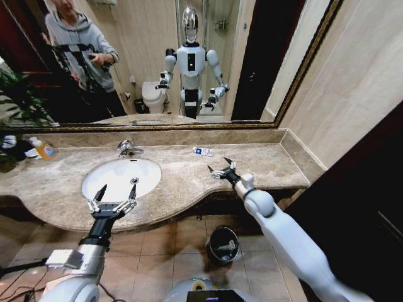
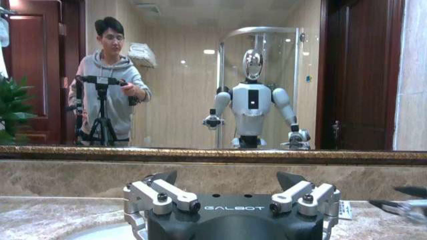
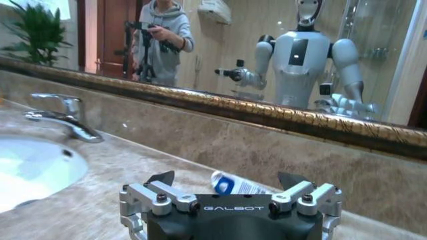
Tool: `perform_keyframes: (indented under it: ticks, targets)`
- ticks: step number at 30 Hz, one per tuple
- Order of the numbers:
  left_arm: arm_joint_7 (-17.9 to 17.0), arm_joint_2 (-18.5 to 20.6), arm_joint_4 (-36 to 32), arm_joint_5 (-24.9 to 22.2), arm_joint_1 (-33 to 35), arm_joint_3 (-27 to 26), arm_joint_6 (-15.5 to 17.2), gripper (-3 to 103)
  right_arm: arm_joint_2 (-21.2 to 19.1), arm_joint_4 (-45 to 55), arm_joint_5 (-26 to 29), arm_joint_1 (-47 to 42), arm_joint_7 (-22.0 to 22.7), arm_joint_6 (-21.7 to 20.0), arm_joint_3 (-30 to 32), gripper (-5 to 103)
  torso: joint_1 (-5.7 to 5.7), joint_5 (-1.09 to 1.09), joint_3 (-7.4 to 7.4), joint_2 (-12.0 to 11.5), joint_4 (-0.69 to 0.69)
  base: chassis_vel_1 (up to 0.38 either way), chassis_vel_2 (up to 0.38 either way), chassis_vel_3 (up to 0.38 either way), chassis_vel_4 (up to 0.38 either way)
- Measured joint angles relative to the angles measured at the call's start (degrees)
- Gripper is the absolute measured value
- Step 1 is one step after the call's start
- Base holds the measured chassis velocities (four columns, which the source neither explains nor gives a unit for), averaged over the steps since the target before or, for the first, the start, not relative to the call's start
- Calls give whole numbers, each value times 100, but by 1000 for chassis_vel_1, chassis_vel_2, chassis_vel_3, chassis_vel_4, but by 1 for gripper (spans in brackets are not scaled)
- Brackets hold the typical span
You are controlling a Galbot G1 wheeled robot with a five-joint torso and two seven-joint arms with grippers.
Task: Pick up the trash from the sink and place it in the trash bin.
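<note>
Room: a bathroom with a beige-brown marble countertop [image 1: 189, 173] under a wide gold-framed mirror [image 1: 157, 63], tiled floor below.
Sink: the white oval sink [image 1: 121, 178] sits left of centre in the head view, with its chrome faucet [image 1: 128, 148] at the back rim; the visible part of the basin looks bare.
Trash: a white-and-blue tube [image 1: 203, 151] lies flat on the counter near the back wall, centre of the head view, outside the sink; in the right wrist view it lies just beyond the gripper [image 3: 235, 185].
Trash bin: the small dark trash bin [image 1: 223, 244] with a shiny rim stands on the floor tiles under the counter edge, lower centre of the head view.
Left gripper: the left gripper [image 1: 114, 195] hovers at the sink's front rim, lower left, fingers spread and holding nothing.
Right gripper: the right gripper [image 1: 221, 167] hovers over the counter right of centre, near the tube but apart from it, fingers spread and unladen.
Other: an orange-yellow soap bottle [image 1: 44, 149] stands at the far left of the counter.
</note>
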Motion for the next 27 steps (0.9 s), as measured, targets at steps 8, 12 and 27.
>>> perform_keyframes:
  ticks: [8, 12, 27]
  targets:
    - [-2, 0, 0, 0, 0, -1, 0, 100, 470, -1192, -226, 855, -18, 15, -316, 100, 0, 0, 0, 0, -1, 0, 0, 0, 0]
    - [-2, 0, 0, 0, 0, 0, 0, 100, 758, -1789, -328, 1149, -39, 39, -437, 100, 0, 0, 0, 0, -1, 0, 0, 0, 0]
    - [-2, 0, 0, 0, 0, 0, 0, 100, 1399, -3159, -469, 2022, -21, 107, -521, 100, -1, 0, -1, 0, -1, 0, 0, 0, 0]
